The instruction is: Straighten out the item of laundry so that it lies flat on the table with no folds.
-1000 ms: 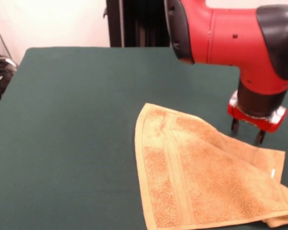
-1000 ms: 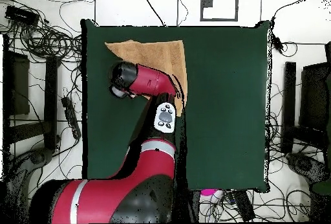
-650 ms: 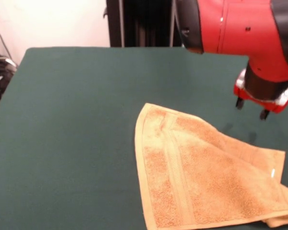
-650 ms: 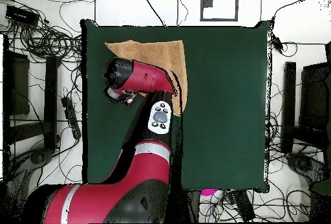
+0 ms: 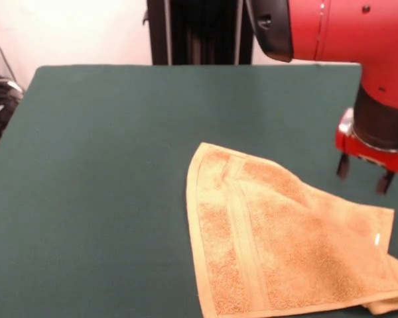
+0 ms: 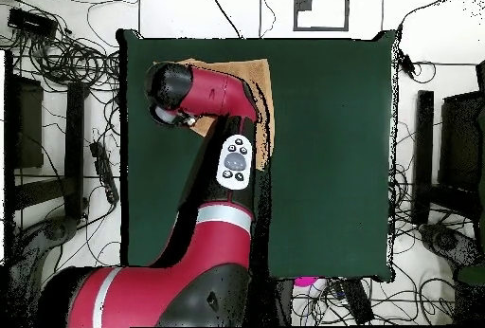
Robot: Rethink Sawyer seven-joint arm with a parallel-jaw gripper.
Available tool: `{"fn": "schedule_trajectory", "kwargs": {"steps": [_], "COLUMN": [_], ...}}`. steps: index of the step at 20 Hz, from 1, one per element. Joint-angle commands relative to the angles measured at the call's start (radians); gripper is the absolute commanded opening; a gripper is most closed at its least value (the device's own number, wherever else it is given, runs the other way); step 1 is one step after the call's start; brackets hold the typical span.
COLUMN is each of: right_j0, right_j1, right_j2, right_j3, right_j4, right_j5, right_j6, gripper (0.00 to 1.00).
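Observation:
The item of laundry (image 5: 285,255), an orange-tan towel, lies on the green table (image 5: 106,165) at the front view's lower right. A raised crease runs along its far edge. A small white tag (image 5: 377,240) shows near the right side, and its near right corner (image 5: 388,305) is doubled over. My gripper (image 5: 363,181) hangs open well above the table beyond the towel's right far edge, holding nothing. In the overhead view the arm covers most of the towel (image 6: 250,80), and the gripper (image 6: 169,116) sits at the towel's left end.
Cables and black stands (image 6: 57,116) crowd the floor around the table (image 6: 332,154). The towel's right part runs close to the table's edge in the front view. Bare green cloth stretches to the towel's left there.
The gripper has swung rightward in the front view, rising off the towel's far edge. The towel has not moved.

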State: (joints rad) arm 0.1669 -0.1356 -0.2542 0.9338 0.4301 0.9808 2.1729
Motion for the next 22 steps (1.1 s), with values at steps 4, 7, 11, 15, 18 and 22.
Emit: {"fn": "schedule_trajectory", "kwargs": {"steps": [4, 7, 11, 15, 18, 22], "right_j0": [0.0, -0.01, -0.02, -0.025, -0.027, -0.047], "right_j1": [0.12, 0.168, 0.233, 0.289, 0.345, 0.413], "right_j2": [-0.019, -0.026, -0.041, -0.048, -0.094, -0.151], "right_j3": [-0.223, -0.26, -0.297, -0.321, -0.365, -0.443], "right_j4": [0.041, 0.043, 0.04, 0.037, 0.023, 0.027], "right_j5": [-0.048, -0.058, -0.063, -0.049, -0.04, 0.064], "right_j6": [0.356, 0.348, 0.339, 0.338, 0.366, 0.387], "gripper": [1.0, 1.0, 1.0, 1.0, 1.0, 1.0]}}
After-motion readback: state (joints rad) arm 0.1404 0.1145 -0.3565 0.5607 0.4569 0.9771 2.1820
